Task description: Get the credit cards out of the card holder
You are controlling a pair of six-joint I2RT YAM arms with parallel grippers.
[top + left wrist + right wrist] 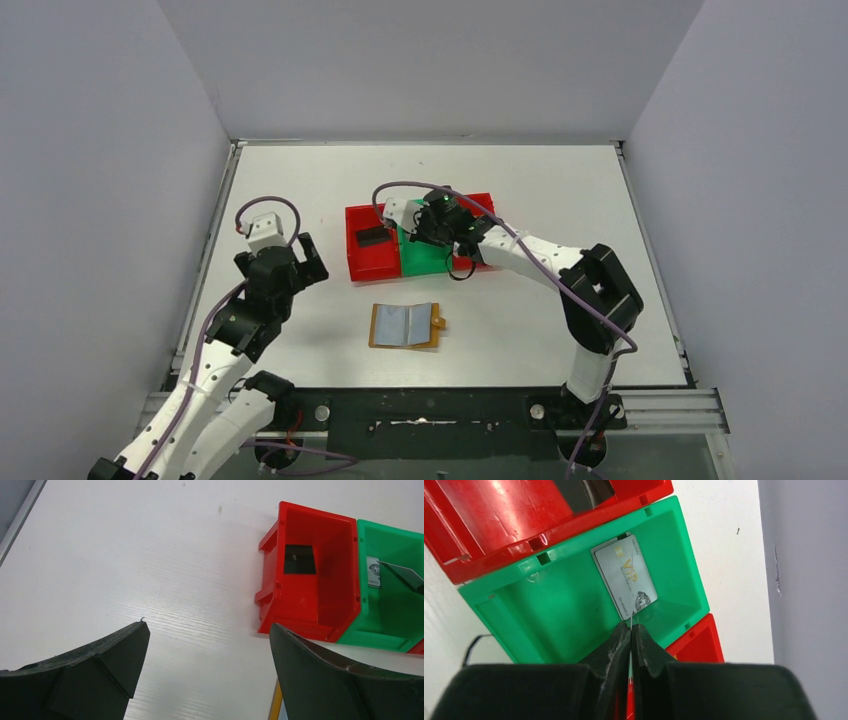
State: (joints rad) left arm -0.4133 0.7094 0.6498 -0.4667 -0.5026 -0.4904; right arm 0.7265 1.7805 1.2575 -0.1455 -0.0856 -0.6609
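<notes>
Right fingers (616, 645) clamped on a thin card (402, 575), edge-on over the green bin (549, 615) for dropping beside the silver card (626, 575); left fingers (115, 655) apart, idle; card holder (405, 325) open

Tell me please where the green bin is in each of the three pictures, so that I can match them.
Top external: green bin mid-table, partly hidden by the right arm.
Left wrist: at the right edge, a tilted card over it.
Right wrist: fills the middle, beyond the right gripper pinching that card.
Shared landmark: the red bin with a dark item inside, against its side.
</notes>
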